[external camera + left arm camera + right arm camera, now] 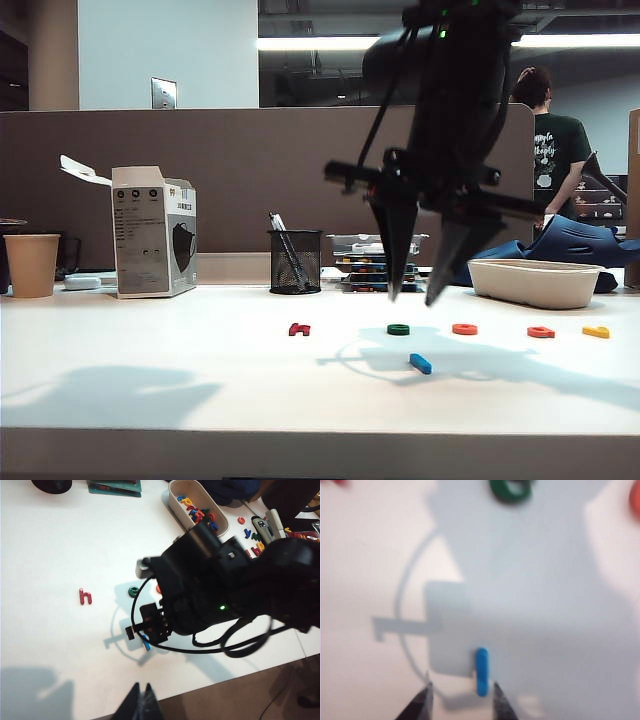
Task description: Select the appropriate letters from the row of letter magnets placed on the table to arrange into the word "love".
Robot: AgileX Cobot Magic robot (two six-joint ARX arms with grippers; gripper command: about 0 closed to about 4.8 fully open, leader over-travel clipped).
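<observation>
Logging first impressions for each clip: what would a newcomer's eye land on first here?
The big black right gripper dominates the middle of the exterior view, hanging above the white table with its jaws open and empty. Just below it lies the blue letter, alone and nearer the front edge than the row of dark red, green, orange, red-orange and yellow letters.

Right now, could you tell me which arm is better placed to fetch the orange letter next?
The right arm, probably. Its open gripper hangs above the row, near the orange letter, with the blue bar lying free below it. The left gripper sits back at the table's front edge, well away from the letters.
</observation>
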